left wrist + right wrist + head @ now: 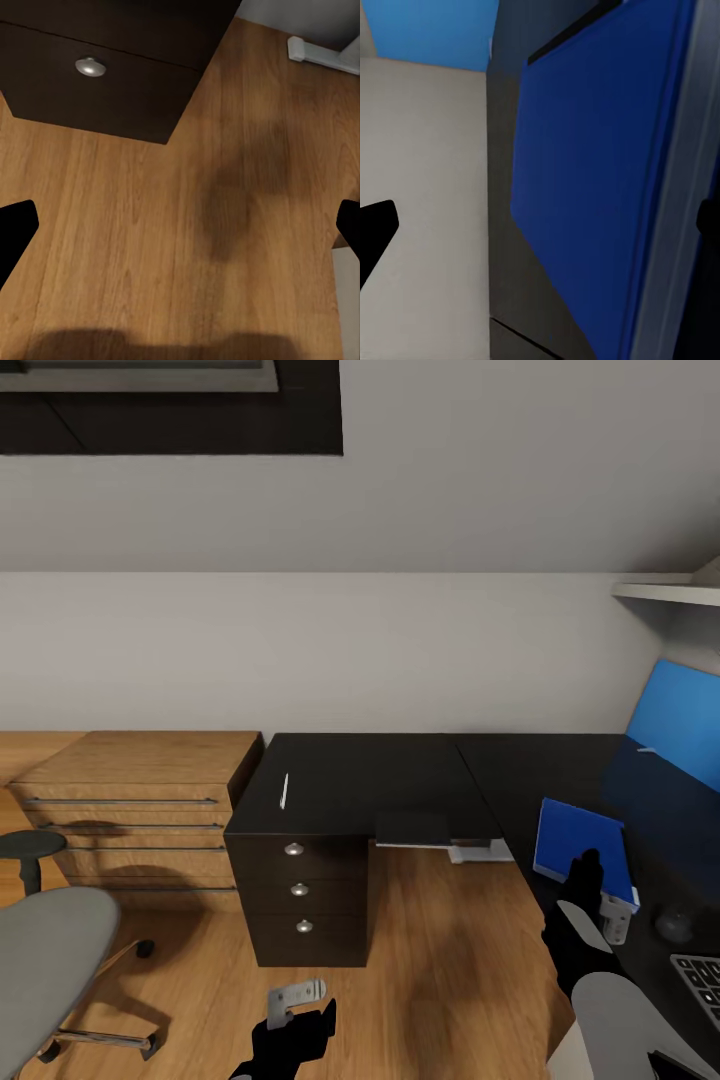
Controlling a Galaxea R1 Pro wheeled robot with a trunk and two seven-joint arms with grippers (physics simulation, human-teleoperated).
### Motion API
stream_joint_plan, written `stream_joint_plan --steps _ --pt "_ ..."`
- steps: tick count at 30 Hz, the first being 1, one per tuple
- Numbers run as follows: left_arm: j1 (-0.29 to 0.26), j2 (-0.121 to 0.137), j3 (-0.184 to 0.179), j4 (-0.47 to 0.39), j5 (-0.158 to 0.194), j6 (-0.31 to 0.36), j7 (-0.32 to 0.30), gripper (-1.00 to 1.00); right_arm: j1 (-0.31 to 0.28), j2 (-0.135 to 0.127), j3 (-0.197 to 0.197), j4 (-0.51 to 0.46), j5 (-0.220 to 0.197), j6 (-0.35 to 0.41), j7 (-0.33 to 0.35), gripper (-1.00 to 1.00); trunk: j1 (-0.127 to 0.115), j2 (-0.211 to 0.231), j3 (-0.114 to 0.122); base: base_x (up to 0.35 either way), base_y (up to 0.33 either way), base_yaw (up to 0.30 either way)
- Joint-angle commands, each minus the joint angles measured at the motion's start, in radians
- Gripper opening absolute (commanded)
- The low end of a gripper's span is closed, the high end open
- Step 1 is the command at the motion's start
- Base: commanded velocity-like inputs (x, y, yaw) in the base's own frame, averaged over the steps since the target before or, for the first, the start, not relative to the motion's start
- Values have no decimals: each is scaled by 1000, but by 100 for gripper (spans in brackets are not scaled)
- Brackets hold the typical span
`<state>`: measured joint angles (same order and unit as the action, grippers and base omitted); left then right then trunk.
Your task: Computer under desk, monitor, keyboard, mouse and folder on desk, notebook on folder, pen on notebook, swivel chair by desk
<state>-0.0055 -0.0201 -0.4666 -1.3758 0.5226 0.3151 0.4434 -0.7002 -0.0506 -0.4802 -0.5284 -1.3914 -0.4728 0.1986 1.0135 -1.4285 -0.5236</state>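
Right gripper (pixel 612 916) is open at a flat blue folder (pixel 585 847), lying on the glossy black desk (pixel 400 780). Left gripper (pixel 295 1000) hangs with fingers spread above grained wood floor (pixel 150 225), before the black drawer unit (pixel 300 895) with round metal knobs. A thin white pen (pixel 285 790) lies on the desk. Dark keyboard (pixel 702 980), rounded mouse (pixel 675 925) and grey padded chair (pixel 50 960) sit at the edges.

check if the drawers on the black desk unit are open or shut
Shut. All three drawer fronts of the desk sit flush in one plane, with no gaps; their round silver knobs line up vertically.
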Motion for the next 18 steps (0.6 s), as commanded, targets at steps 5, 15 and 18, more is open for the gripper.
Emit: stream_joint_plan --steps 5,15,18 --pt "-1 0 -1 -1 8 2 8 100 -1 0 0 0 -11 -1 10 100 0 -1 -1 0 0 0" --pt "-1 0 -1 -1 8 2 8 100 -1 2 0 -4 -10 -2 12 100 0 -1 -1 0 0 0" --pt "-1 0 -1 0 8 2 8 100 -1 4 0 -13 -10 -1 13 100 0 -1 -1 0 0 0"
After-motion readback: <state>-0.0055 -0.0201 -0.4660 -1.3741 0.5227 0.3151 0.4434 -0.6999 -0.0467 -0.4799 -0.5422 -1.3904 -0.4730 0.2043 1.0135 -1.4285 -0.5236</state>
